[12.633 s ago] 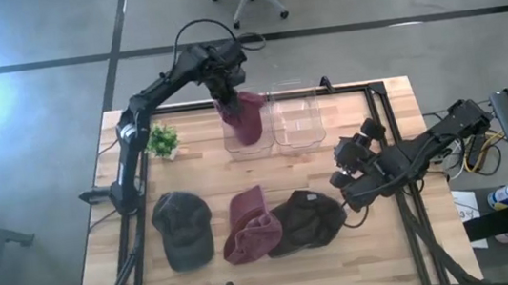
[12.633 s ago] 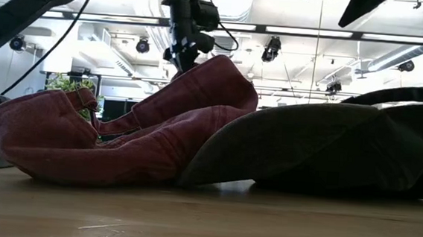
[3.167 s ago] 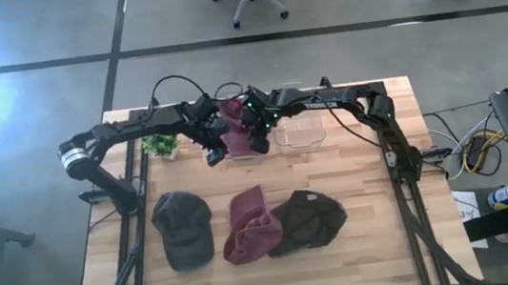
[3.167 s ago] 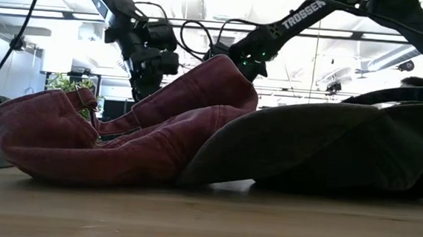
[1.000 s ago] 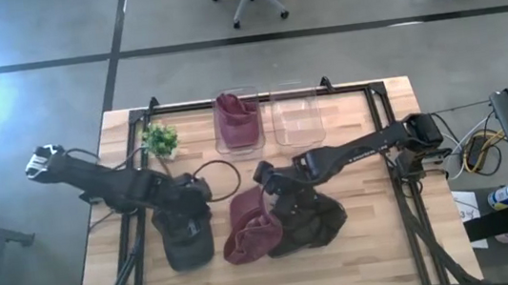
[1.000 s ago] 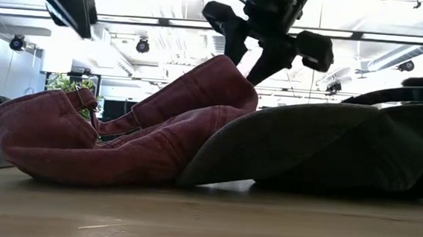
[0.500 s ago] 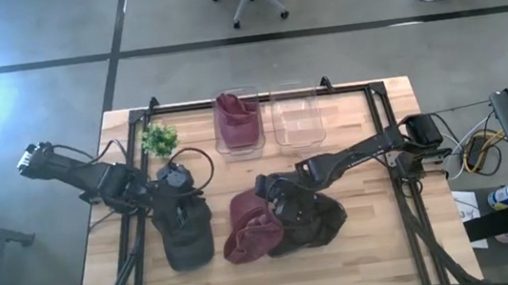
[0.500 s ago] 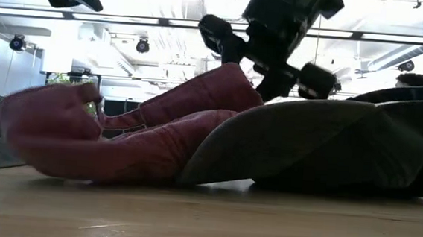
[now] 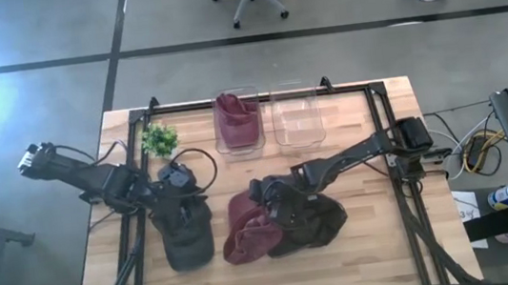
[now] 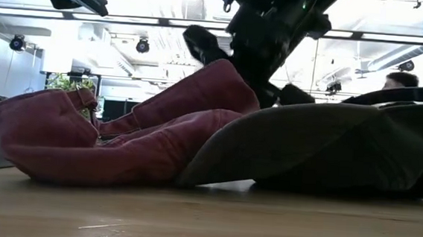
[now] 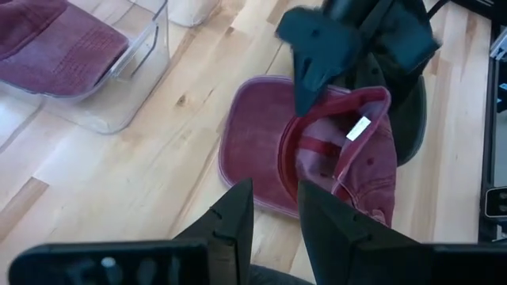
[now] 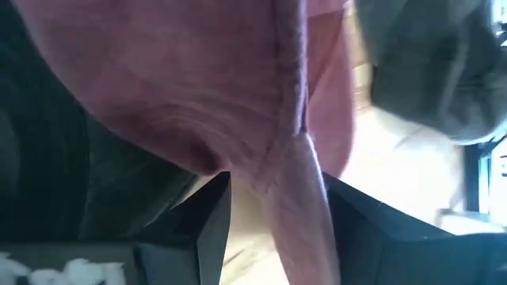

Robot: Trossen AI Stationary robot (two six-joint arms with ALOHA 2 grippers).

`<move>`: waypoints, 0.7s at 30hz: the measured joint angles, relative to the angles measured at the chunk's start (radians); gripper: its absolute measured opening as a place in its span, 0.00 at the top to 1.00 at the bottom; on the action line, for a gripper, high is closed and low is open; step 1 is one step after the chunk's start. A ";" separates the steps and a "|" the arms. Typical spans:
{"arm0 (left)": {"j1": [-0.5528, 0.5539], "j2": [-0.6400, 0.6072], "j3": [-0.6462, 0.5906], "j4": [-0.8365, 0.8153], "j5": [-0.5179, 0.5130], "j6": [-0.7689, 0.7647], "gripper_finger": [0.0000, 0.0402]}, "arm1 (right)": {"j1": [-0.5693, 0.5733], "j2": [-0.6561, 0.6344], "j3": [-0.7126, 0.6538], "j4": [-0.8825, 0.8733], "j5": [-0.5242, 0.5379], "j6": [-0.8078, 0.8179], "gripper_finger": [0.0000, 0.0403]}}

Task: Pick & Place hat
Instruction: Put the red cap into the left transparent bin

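The right gripper is down on the crumpled maroon fabric cap, and its wrist camera shows a fold of that cap's rim running straight up between the two dark fingers, so the jaws stand around the cloth; whether they actually pinch it I cannot tell. The cap lies right under and in front of this gripper, its brim tilted up off the wooden table and its crown bunched up. Touching the gripper's other side, overlapped by the maroon cap, is the dark brown cap. Across from it, the left gripper hangs well above the dark grey cap, which spreads out beneath it. In the left wrist view its fingers stand a little apart with bare wood and the maroon brim showing in the gap, nothing between them. Farther off from both grippers, at the table's back edge, two clear plastic bins stand side by side: the left bin holds another maroon cap, and the right bin is next to it. A small green potted plant stands beside the bins, beyond the left gripper.
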 joint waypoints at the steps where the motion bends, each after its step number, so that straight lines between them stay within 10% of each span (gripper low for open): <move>1: 0.000 0.004 0.000 0.001 0.000 -0.003 0.77 | -0.001 0.006 0.000 0.005 0.004 0.006 0.57; 14: 0.000 0.020 0.000 0.004 0.001 -0.023 0.77 | -0.001 -0.003 0.050 0.014 0.037 0.350 0.94; 21: 0.000 0.014 0.013 0.002 0.002 -0.027 0.77 | -0.052 -0.082 0.066 -0.112 -0.051 0.710 0.96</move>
